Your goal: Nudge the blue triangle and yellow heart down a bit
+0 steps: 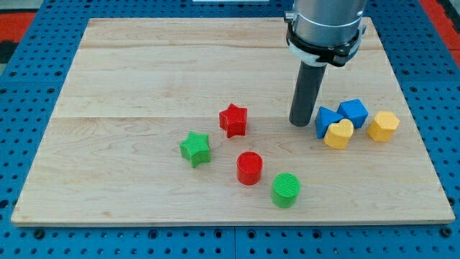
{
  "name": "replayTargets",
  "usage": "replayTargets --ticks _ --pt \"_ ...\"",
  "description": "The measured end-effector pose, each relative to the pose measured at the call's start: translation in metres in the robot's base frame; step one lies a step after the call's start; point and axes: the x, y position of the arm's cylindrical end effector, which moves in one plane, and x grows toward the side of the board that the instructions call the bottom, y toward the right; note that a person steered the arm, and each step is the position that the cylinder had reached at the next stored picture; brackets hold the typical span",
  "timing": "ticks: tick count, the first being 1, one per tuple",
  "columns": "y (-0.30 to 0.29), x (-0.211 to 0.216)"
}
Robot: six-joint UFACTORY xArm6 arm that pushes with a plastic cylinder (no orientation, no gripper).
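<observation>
The blue triangle (327, 119) lies at the view's right, touching the yellow heart (339, 134) just below and right of it. My tip (300, 124) stands on the board just left of the blue triangle, with a small gap or light contact; I cannot tell which. The rod rises from there to the grey arm body at the view's top.
A blue cube-like block (353, 111) sits right of the triangle and a yellow hexagon (383, 126) farther right. A red star (233, 119), green star (195, 149), red cylinder (249, 167) and green cylinder (286, 190) lie at centre. The wooden board (144, 72) ends near the bottom.
</observation>
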Motion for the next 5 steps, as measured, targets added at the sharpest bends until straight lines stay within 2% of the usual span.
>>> replayTargets --ticks 4,5 --pt "-0.002 -0.047" --pt "-0.002 -0.048"
